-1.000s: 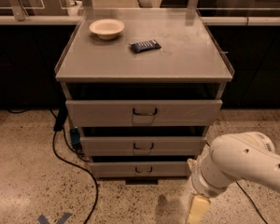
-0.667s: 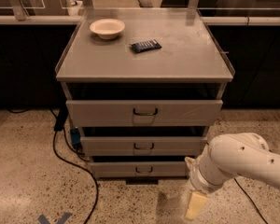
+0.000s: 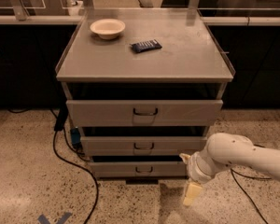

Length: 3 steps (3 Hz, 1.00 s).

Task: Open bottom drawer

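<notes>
Grey metal cabinet [image 3: 144, 62], flat top with a raised rim, three grey drawer fronts stacked and narrowing downward.
- Wide top drawer front [image 3: 186, 112], mid-sized middle drawer front [image 3: 107, 145], narrow bottom drawer [image 3: 112, 169]. One small dark loop handle each, so 3 handles, all centred.
- The bottom drawer sits lowest, just above the speckled terrazzo floor [image 3: 23, 171], with a dark gap above its top edge. Its loop handle [image 3: 143, 170] is unobstructed from the front.
- Gripper [image 3: 192, 193] on a white rounded arm [image 3: 233, 155] that enters from the right edge. It hangs low over the floor, just off the bottom drawer's right end, clear of the handle and not touching the front. Claw state: open.
- Room: bare floor in front of the cabinet and to its left. One black cable [image 3: 79, 169] loops down the left side, and a thinner one [image 3: 245, 195] runs on the right under the arm.
- On top: 1 cream round bowl [image 3: 107, 28] back left, 1 dark blue flat packet [image 3: 146, 45] near the middle. They sit apart, both well inside the rim.
</notes>
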Motion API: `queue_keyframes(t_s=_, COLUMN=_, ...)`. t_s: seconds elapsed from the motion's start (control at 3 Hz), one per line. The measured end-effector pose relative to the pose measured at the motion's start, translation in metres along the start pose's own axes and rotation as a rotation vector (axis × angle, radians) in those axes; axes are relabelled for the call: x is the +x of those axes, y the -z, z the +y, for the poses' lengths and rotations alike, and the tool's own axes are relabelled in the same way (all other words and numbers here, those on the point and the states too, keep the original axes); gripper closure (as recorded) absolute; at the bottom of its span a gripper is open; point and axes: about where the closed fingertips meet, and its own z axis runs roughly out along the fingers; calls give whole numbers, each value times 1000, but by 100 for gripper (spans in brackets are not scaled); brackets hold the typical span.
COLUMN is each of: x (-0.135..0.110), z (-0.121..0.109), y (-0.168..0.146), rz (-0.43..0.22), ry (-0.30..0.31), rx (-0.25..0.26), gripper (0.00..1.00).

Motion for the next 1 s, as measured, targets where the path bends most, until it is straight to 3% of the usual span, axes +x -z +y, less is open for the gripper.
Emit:
queue_keyframes(t_s=0.33, x=15, z=-9, y=-39, rz=-1, ry=3, rx=-11, gripper=0)
queue_keyframes(t_s=0.67, x=20, z=-8, y=-112, rz=56, ry=7, rx=-21, gripper=0)
queue_keyframes(t_s=1.0, x=20, z=-8, y=-112, rz=56, ry=7, rx=-21, gripper=0)
